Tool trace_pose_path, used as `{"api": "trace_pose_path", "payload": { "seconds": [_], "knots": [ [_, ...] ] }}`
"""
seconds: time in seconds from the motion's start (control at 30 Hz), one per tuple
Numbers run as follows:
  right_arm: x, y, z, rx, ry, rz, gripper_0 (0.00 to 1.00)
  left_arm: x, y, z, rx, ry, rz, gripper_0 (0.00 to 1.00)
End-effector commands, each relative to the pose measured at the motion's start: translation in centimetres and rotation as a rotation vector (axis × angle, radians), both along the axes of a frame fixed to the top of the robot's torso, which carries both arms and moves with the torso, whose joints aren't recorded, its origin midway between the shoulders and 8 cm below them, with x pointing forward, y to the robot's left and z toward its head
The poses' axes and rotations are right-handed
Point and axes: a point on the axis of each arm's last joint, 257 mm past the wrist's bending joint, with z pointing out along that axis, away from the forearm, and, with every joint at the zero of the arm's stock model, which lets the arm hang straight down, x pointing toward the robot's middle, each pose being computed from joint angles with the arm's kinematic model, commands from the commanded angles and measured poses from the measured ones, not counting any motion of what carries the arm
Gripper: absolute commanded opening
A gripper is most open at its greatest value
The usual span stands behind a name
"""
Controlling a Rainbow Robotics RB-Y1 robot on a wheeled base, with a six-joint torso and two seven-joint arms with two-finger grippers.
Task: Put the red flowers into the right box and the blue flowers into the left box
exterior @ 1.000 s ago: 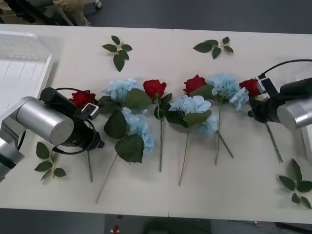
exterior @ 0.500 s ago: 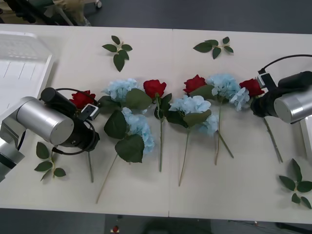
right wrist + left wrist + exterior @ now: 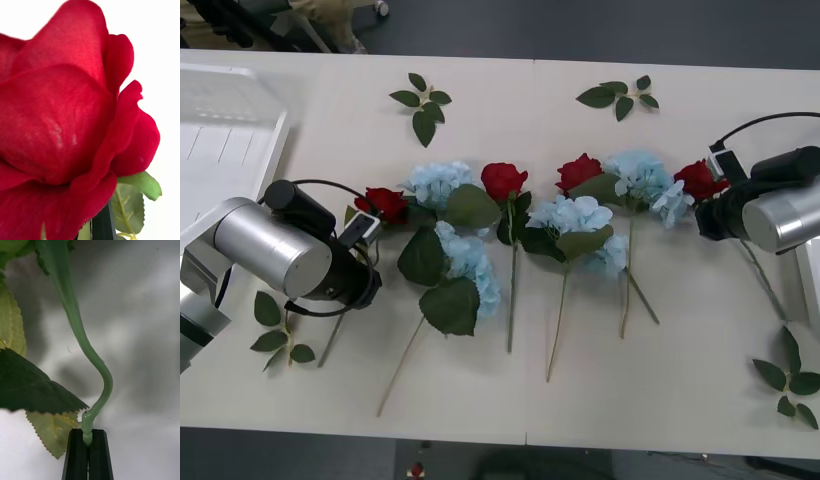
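The left end effector [image 3: 88,453] has its black fingers [image 3: 77,453] pressed together on the green stem [image 3: 88,352] of a red rose, pinching a knob on the stem; from there the stem curves up and away from the tips past toothed leaves [image 3: 33,386]. In the front view that same left end effector [image 3: 358,262] sits at the left of the counter [image 3: 660,380], and its rose [image 3: 385,203] lies with the bloom away from the robot and slightly rightward, the stem slanting back toward the robot's left. Its long axis therefore runs diagonally, roughly parallel to the leftmost blue flower's stem.

The move turns on this: the rose belongs in the right box [image 3: 810,280], whose white edge shows at the far right of the counter, well apart from this arm, with the whole row of flowers between. The left box [image 3: 225,140] is just beside the left arm but is meant for the blue flowers [image 3: 465,262].

The right end effector [image 3: 715,205] is at the rightmost rose [image 3: 698,180], bloom pointing away from the robot, stem [image 3: 765,280] trailing back toward it. Its wrist view shows red petals [image 3: 63,123] very close; its fingers are shut on the stem. This arm is much nearer the right box, so its rose looks the simpler delivery.

Two more roses [image 3: 504,180] stand mid-row, stems running toward the robot.
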Motion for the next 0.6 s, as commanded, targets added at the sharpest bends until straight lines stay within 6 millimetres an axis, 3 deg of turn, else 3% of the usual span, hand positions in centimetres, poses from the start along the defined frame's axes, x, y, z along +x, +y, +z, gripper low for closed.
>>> {"api": "trace_pose_path", "payload": {
  "seconds": [0.03, 0.27, 0.47, 0.6],
  "knots": [
    [1.0, 0.9, 2.0, 0.091, -0.020, -0.048, 0.00, 1.9, 1.6, 2.5, 0.011, -0.050, 0.042, 0.00],
    [1.0, 1.2, 6.1, 0.181, -0.010, -0.097, 0.00, 2.3, 5.4, 5.6, 0.025, -0.105, 0.090, 0.00],
    [0.3, -0.1, 10.0, 0.247, -0.005, -0.145, 0.00, 3.7, 5.4, 10.6, -0.045, -0.222, 0.115, 0.00],
    [-0.7, -1.9, 12.9, 0.267, 0.002, -0.184, 0.00, 4.6, 3.6, 14.4, -0.118, -0.296, 0.090, 0.00]
  ]
}}
